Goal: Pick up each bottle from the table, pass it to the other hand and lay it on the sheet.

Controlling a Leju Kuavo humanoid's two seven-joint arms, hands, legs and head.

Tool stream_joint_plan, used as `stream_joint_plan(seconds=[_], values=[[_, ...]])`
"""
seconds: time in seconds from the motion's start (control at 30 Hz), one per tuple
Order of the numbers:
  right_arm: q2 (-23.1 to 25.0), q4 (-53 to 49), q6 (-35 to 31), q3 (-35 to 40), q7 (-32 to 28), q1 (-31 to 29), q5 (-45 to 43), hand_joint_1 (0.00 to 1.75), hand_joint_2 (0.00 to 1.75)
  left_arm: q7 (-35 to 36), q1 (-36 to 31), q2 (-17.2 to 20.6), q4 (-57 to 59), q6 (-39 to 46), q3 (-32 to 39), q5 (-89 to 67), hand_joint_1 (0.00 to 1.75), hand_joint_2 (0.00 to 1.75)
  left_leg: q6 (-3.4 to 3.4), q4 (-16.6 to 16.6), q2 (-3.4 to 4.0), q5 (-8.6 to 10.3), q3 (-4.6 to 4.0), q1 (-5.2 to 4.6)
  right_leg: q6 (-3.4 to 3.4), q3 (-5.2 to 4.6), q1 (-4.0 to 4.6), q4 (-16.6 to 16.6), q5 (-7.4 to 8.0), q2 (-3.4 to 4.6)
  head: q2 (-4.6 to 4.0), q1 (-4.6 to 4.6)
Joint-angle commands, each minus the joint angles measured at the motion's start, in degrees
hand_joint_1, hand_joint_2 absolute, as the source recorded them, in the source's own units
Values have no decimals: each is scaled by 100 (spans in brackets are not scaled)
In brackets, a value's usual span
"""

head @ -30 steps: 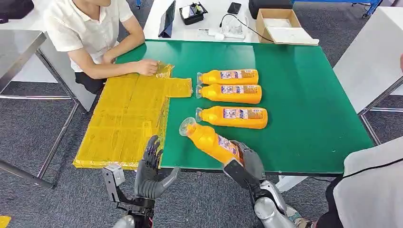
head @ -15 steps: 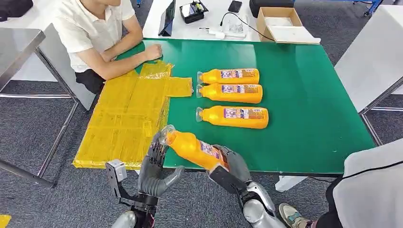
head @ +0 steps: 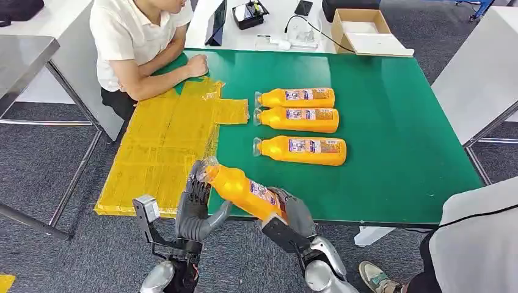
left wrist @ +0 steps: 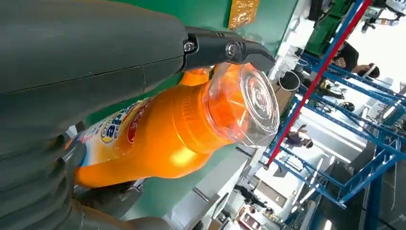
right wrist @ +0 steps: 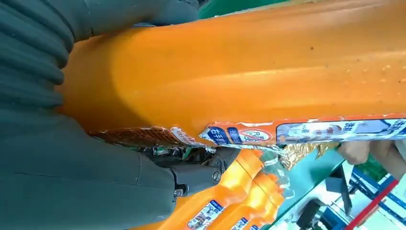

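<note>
- Head view: I see my right hand (head: 287, 210) gripping the bottle (head: 244, 190) by its base at the tabletop's (head: 397, 122) near edge, cap aimed left toward the sheet (head: 159, 152), touching my spread left hand (head: 195, 204).
- Left wrist view: clear cap against my fingers (left wrist: 225, 48), which aren't wrapped around it.
- Right wrist view: bottle body held lengthwise.

3 bottles (head: 296, 118) mid table (head: 397, 122), sheet (head: 162, 149) left, held bottle (head: 241, 190) in front

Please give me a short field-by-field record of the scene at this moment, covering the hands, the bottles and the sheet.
held bottle: gripped by right hand, cap toward left hand
left hand: fingers at the bottle's neck, grasp not clearly closed
bottles on table: three, lying side by side, caps toward sheet
yellow sheet: holds no bottle
green table: person's hand rests at far corner
</note>
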Motion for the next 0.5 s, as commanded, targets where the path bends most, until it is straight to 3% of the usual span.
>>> stream_joint_plan(seconds=[0.03,0.5], values=[[21,-30,18,377,-79,-333,-18,173,175,121,-88,1,543,20,-74,0,0,175,-5,-4,11,-3,12,-3,-9,5,-2,1,-2,9,0,0],[-26,-255,-130,830,-384,-282,-31,173,175,384,-174,-48,876,-243,-60,766,0,175,-5,-7,0,-3,15,-1,-10,7,0,-4,-6,-3,0,-2]])
